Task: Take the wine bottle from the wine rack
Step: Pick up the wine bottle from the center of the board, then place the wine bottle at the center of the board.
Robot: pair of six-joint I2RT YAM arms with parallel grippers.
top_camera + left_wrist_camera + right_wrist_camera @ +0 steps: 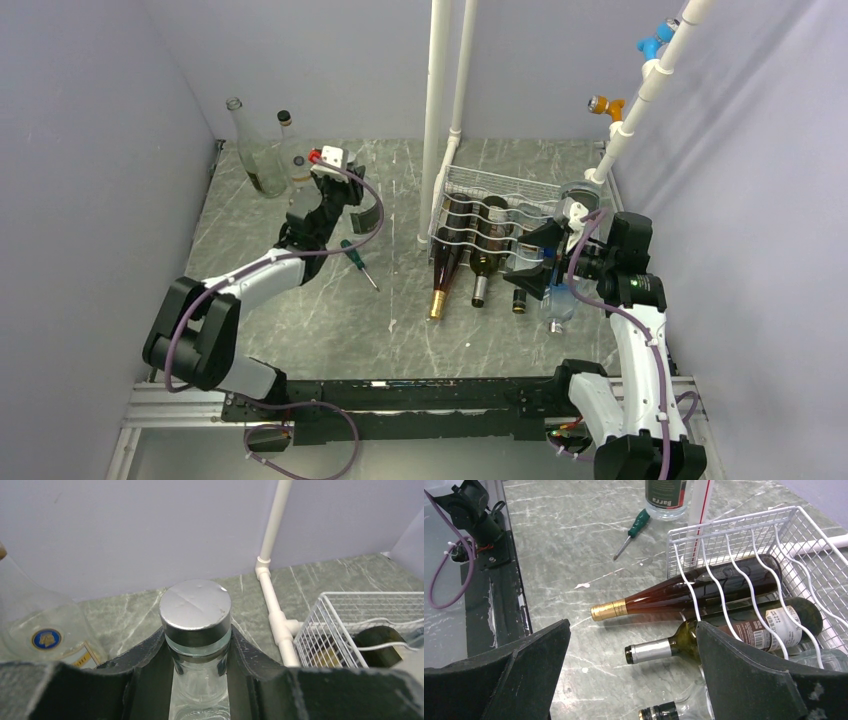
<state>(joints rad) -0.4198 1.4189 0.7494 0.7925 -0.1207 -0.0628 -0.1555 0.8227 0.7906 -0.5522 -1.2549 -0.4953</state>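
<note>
The wine rack point(744, 535) is sat on the grey marbled surface point(574, 555), and a row of bottles is laid in it with the necks poking out the front. An amber bottle with gold foil point(674, 595) is slotted in at the rack's left end. A green bottle with a silver capsule point(674, 644) is laid right beside it, and a dark-capped neck point(659, 712) can be made out just past that.

The right tool point(633, 630) is held over those necks, just in front of the rack. Its jaws are spread wide and nothing is gripped.

The left tool point(197, 652) is moving well left of the rack, clamped on the neck of a clear bottle with a silver cap point(196, 607), right under the cap.

A green-handled screwdriver point(631, 532) is lying on the surface between that tool and the rack. A second clear bottle with a round blue label point(45, 637) is seen farther left again.
</note>
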